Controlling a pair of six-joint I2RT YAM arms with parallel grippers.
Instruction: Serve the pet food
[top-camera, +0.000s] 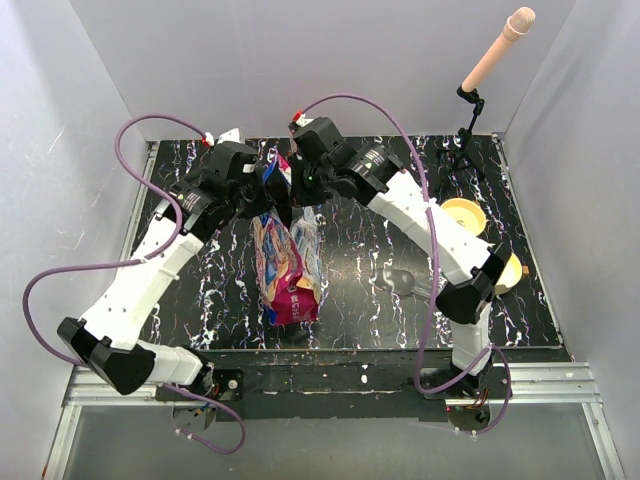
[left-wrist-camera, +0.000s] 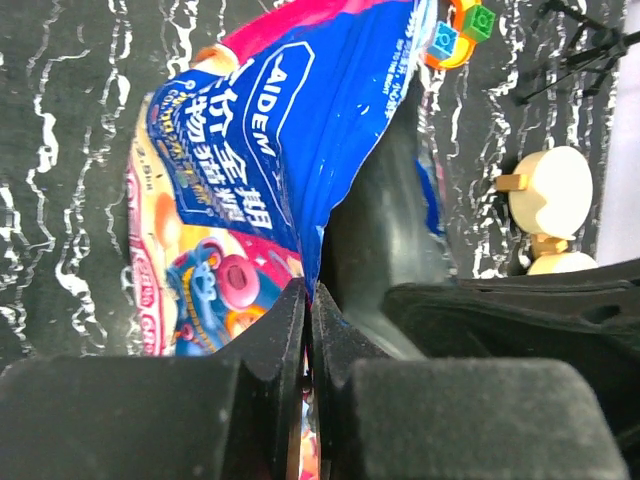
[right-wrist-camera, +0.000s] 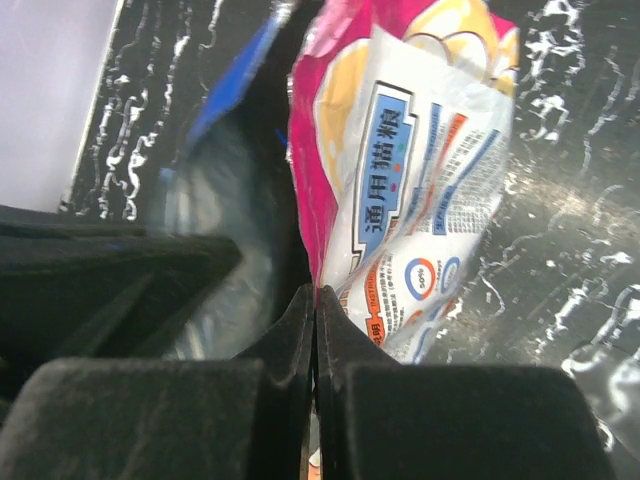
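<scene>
glossy bag (top-camera: 288, 268), yellow bowl (top-camera: 464, 214) aside, toy blocks (left-wrist-camera: 460, 30)

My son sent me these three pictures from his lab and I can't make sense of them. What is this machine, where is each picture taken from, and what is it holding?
These are two robot arms bolted at the near edge of a black marbled table. The wide picture comes from a camera above and behind them; the other two come from cameras on each wrist. The left end effector and the right end effector are each pinched shut on one side of the top of a glossy pet food bag, which they hold between them. A yellow bowl sits at the right.
</scene>
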